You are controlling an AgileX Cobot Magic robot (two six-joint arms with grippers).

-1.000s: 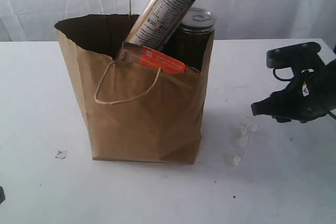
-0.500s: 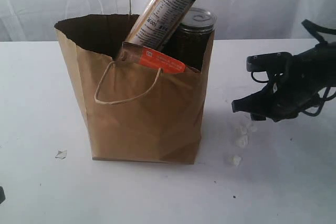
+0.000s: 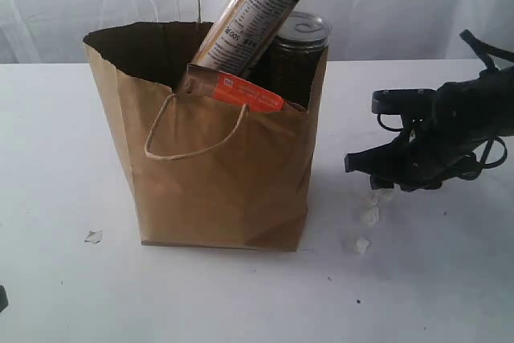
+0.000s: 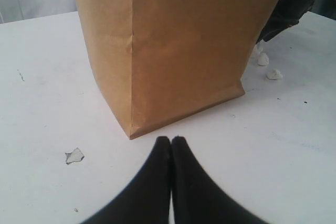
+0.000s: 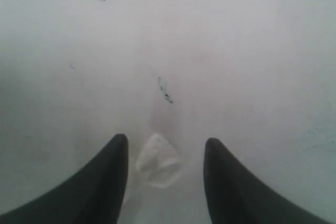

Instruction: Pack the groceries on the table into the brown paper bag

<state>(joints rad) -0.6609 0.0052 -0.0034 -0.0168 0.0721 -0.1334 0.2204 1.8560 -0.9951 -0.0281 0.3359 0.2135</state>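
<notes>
The brown paper bag (image 3: 217,174) stands upright on the white table (image 3: 56,142), mouth open, already loaded. A long pasta packet (image 3: 249,18) leans out of the top with its dark end highest. Beside it a dark container with a silvery lid (image 3: 299,42) rises above the rim; whether it is the jar or the can I cannot tell. A brown-orange pouch (image 3: 241,90) is tucked against the front wall. No grocery shows on the bare table, so the packing looks close to complete.

Judging by its load, the bag is likely heavy low down but top-heavy in outline. Its paper walls are soft and will crease or tear if pinched at the rim. The twisted cord handle (image 3: 193,146) is the better hold, with the base supported. The pasta is probably brittle and best nudged by its middle.

The left gripper (image 4: 171,141) sits well above the table by the bag's near corner, its fingers pressed together on nothing. The right gripper (image 5: 166,142) hovers near the bag's side with its fingers (image 5: 105,182) apart, astride one of the small white crumbs (image 3: 369,216) without gripping it. A small paper scrap (image 3: 94,236) lies on the bag's other side.
</notes>
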